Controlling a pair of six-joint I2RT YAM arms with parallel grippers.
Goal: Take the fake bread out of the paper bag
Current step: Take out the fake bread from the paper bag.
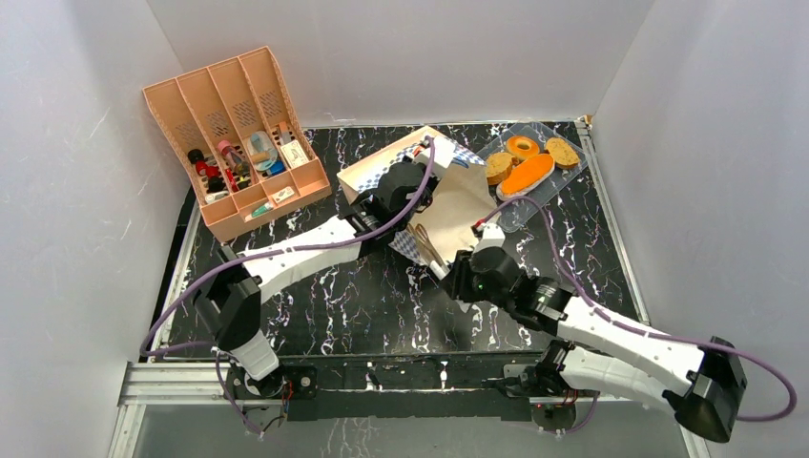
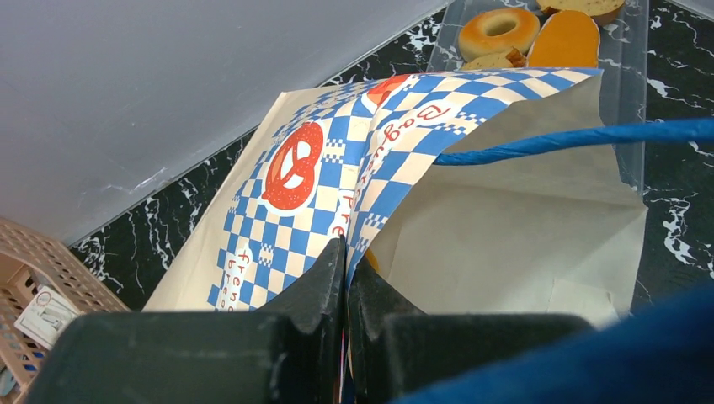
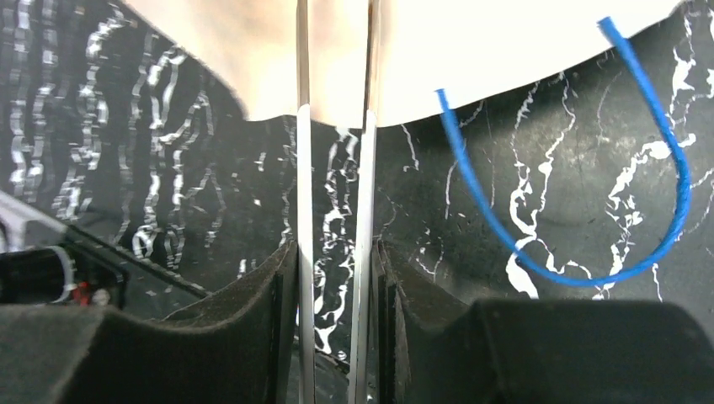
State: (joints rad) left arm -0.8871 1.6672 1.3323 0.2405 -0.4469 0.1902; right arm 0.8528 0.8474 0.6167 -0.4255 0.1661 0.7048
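Out at the far middle of the bench [image 1: 382, 305], the paper bag [image 1: 463, 196] lies on its side with its mouth parted, and the left pincer [image 2: 347, 252] is clamped tight on the blue-checkered rim. Nearer, the right pincer [image 3: 337, 252] squeezes a pair of metal tongs [image 3: 364, 210], their arms reaching the bag's pale edge, and the blue cord handle [image 3: 589, 278] loops on the marble beside them. Over at the far right, the fake bread [image 1: 528, 175] (bagel, orange loaf, toast, bun) sits in the clear tray [image 2: 630, 76], just beside the bag.
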